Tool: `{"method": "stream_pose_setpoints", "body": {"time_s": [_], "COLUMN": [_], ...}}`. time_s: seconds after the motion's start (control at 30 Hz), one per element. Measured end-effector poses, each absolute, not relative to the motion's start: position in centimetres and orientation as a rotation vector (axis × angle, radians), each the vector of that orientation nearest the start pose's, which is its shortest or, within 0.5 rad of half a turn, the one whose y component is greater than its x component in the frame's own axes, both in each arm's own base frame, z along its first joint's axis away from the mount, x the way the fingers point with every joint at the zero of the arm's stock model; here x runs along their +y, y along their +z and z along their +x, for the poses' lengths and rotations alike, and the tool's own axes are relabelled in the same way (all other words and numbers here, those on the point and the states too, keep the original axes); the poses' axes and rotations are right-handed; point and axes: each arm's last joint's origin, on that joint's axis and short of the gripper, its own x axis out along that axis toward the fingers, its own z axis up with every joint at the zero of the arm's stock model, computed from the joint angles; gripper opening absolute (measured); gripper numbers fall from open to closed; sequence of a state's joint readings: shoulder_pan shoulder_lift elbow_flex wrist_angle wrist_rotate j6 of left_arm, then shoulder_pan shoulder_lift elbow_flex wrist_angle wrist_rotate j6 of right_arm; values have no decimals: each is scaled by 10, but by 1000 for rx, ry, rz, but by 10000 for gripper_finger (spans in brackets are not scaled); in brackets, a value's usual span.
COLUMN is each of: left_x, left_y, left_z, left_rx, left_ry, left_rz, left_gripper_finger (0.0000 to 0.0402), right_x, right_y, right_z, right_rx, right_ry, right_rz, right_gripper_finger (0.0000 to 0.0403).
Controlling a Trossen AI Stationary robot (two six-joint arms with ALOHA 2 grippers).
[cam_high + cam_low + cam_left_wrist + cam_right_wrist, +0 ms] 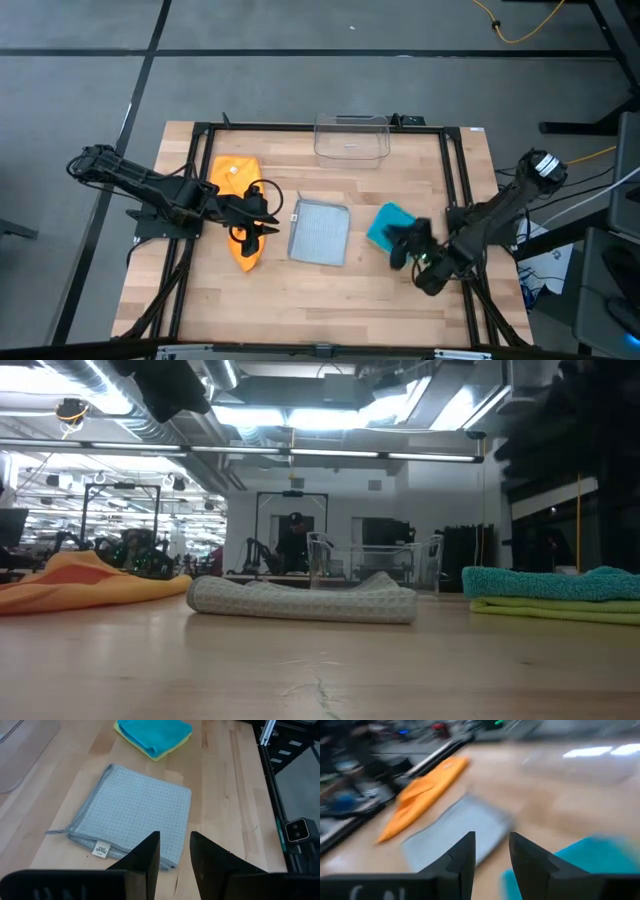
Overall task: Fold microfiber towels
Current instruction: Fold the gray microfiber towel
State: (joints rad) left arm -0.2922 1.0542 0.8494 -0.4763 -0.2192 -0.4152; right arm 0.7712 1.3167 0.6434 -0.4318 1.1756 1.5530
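Four towels lie on the wooden table. The orange towel point(240, 185) lies rumpled at the left. The light grey one point(320, 233) lies folded flat in the middle. The teal towel point(388, 222) lies folded on top of the lime green one point(156, 754) at the right. My left gripper point(266, 220) hovers open over the orange towel's right edge, pointing at the grey towel point(135, 815), with nothing between its fingers point(175, 852). My right gripper point(402, 245) hangs open by the teal towel's near edge point(590, 860) and holds nothing.
A clear plastic bin point(352, 137) stands at the table's far edge, behind the grey towel. Black frame rails point(455, 180) run along the table's left and right sides. Bare wood point(320, 300) lies along the near edge.
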Motion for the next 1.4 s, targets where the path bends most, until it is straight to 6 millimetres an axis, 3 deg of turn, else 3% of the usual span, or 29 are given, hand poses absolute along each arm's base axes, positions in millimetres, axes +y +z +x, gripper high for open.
{"method": "stream_pose_setpoints", "body": {"time_s": [0.07, 0.17, 0.27, 0.43, 0.67, 0.77, 0.97, 1.13, 1.4], "left_x": [-56, -56, -57, -61, -73, -78, -85, -102, -136], "left_y": [282, 282, 280, 276, 261, 256, 250, 228, 179], "left_z": [209, 209, 210, 213, 222, 226, 234, 251, 272], "left_rx": [660, 660, 667, 693, 754, 771, 752, 772, 791], "left_ry": [67, 67, 67, 59, 36, 27, 29, -13, -27], "left_rz": [-228, -227, -224, -212, -173, -162, -107, -14, 169], "left_gripper_finger": [98, 98, 98, 98, 98, 98, 110, 123, 123], "right_x": [139, 145, 145, 145, 154, 151, 135, 135, 146], "right_y": [167, 160, 163, 172, 184, 188, 174, 159, 138], "right_z": [183, 196, 206, 225, 263, 275, 286, 290, 306], "right_rx": [196, 200, 193, 239, 314, 359, 496, 573, 658], "right_ry": [-585, -429, -347, -292, -114, -150, -263, -195, -95], "right_rz": [590, 615, 555, 309, 39, 52, 132, 136, 51], "right_gripper_finger": [121, 121, 121, 121, 124, 147, 235, 274, 268]}}
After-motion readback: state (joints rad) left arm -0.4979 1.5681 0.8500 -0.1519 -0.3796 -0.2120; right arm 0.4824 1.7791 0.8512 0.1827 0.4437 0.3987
